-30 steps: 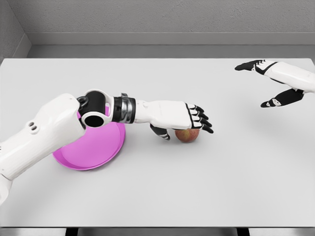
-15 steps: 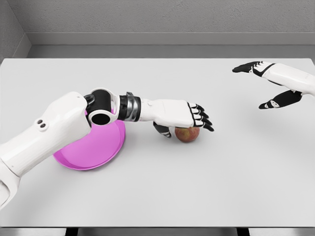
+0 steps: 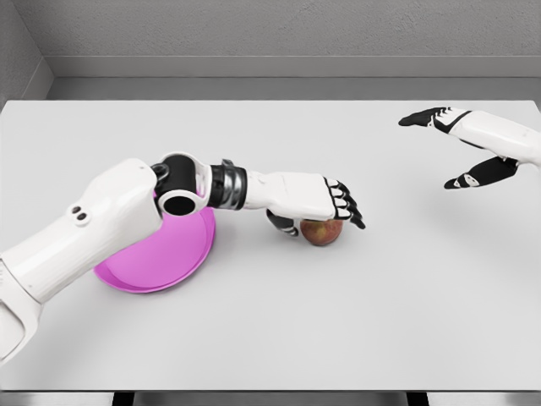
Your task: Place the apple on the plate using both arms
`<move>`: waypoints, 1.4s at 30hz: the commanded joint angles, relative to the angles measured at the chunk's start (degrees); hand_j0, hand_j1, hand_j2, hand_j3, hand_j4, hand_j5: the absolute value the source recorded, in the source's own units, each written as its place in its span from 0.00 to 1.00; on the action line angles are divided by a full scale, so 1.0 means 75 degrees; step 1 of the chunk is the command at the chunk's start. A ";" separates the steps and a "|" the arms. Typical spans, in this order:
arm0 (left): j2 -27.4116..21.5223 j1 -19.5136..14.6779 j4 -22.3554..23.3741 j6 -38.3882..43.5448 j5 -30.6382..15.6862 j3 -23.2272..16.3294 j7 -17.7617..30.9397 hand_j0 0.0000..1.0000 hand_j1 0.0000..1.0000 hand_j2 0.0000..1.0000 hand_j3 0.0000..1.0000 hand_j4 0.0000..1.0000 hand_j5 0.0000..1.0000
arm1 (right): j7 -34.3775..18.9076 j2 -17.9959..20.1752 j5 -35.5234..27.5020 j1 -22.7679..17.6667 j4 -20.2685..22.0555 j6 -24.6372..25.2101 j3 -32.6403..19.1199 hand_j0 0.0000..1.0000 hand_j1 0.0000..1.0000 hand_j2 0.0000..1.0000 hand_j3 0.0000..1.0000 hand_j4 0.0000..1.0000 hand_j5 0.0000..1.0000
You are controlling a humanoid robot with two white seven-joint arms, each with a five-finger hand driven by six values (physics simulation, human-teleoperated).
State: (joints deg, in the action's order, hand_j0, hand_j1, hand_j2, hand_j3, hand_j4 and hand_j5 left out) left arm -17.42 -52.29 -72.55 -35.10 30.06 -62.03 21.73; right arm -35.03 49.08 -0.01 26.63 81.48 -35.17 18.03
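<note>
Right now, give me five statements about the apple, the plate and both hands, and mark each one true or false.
1. The apple lies on the plate. False: it rests on the white table, to the right of the plate.
2. The left hand is over the apple, its fingers draped across the top. True.
3. The right hand is holding the apple. False: it hangs open near the table's far right, well away from the apple.
4. The plate is pink. True.
5. The left arm passes over part of the plate. True.
</note>
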 commanded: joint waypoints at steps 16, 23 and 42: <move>0.0120 0.0000 0.0322 0.0013 0.0035 -0.0002 0.0010 0.90 0.90 0.90 0.90 0.90 0.90 | 0.0004 0.0007 -0.0058 0.0000 0.0012 0.0022 -0.0002 1.00 1.00 1.00 1.00 1.00 1.00; 0.0120 0.0000 0.0275 0.0013 0.0035 -0.0061 0.0197 0.73 0.73 0.73 0.73 0.73 0.73 | 0.0004 -0.0005 -0.0058 0.0000 0.0012 0.0022 -0.0002 1.00 1.00 1.00 1.00 1.00 1.00; -0.0185 -0.0398 0.0205 0.0013 -0.0644 0.0009 0.0197 0.54 0.54 0.54 0.54 0.54 0.54 | 0.0004 -0.0028 -0.0058 0.0012 0.0011 0.0022 0.0010 1.00 1.00 1.00 1.00 1.00 1.00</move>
State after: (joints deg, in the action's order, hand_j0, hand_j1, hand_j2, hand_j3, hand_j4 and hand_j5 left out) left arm -17.85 -55.55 -70.92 -35.11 27.48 -62.25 23.19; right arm -35.03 48.82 -0.01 26.72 81.50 -35.17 18.06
